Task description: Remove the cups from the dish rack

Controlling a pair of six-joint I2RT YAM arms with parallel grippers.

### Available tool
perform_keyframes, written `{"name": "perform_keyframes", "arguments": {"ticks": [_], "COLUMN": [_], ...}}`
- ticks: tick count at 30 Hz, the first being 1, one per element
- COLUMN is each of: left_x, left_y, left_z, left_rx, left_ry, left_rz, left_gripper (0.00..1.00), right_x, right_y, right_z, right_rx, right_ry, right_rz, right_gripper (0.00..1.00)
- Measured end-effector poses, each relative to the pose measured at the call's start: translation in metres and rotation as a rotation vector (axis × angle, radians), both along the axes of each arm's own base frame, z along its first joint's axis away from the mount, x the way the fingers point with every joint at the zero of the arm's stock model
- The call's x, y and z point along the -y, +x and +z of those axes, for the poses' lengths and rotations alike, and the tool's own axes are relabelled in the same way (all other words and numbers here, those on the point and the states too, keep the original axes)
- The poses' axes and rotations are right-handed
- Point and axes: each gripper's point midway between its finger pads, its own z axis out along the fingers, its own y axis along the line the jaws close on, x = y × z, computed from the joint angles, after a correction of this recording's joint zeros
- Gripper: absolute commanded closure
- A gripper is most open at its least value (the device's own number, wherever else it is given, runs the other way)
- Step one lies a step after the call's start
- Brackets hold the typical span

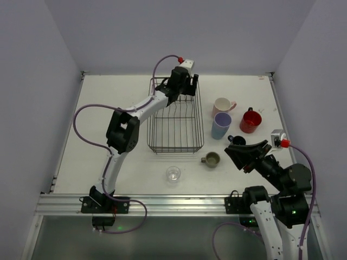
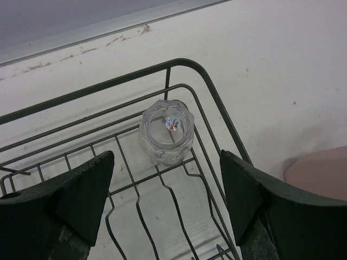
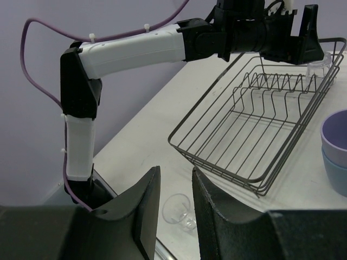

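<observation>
The dark wire dish rack [image 1: 173,142] stands mid-table. One clear glass [image 2: 167,130] sits in its far right corner; it also shows in the right wrist view [image 3: 320,67]. My left gripper [image 2: 167,162] hangs over that corner [image 1: 184,85], jaws wide open, empty, the glass just ahead of the fingertips. My right gripper [image 1: 238,153] hovers high at the right, jaws a narrow gap apart and empty [image 3: 176,184]. On the table stand a pink mug [image 1: 222,105], a lavender cup in a light blue one [image 1: 221,125], a red mug [image 1: 250,120], a dark blue mug [image 1: 237,140], an olive mug [image 1: 211,159] and a clear glass [image 1: 173,173].
The rest of the rack [image 3: 255,141] holds only its prongs. White walls close the table on three sides. A metal rail [image 1: 179,203] runs along the near edge by the arm bases. The pink mug [image 2: 320,173] stands just right of the rack's corner.
</observation>
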Motion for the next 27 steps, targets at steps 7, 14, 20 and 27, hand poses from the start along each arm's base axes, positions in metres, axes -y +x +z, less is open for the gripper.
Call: {"name": "perform_keyframes", "arguments": {"ticks": [7, 14, 20, 27], "left_x": [0.003, 0.009, 0.007, 0.009], "left_y": [0.009, 0.023, 0.033, 0.04], "left_z": [-0.024, -0.041, -0.048, -0.048], "left_rx": [-0.015, -0.008, 0.014, 0.037], "left_ry": [0.02, 0.032, 0.054, 0.042], "left_rz": [0.011, 0.024, 0.042, 0.046], "left_gripper": [0.23, 0.27, 0.37, 0.54], "right_x": [-0.001, -0.002, -0.003, -0.007], "right_y": [0.0, 0.001, 0.002, 0.004], "right_z": [-0.003, -0.004, -0.008, -0.013], "right_rx": [-0.006, -0.009, -0.024, -0.043], "right_ry": [-0.001, 0.0, 0.003, 0.016], "right_rz": [0.008, 0.015, 0.017, 0.047], "right_gripper": [0.67, 0.67, 0.67, 0.67]}}
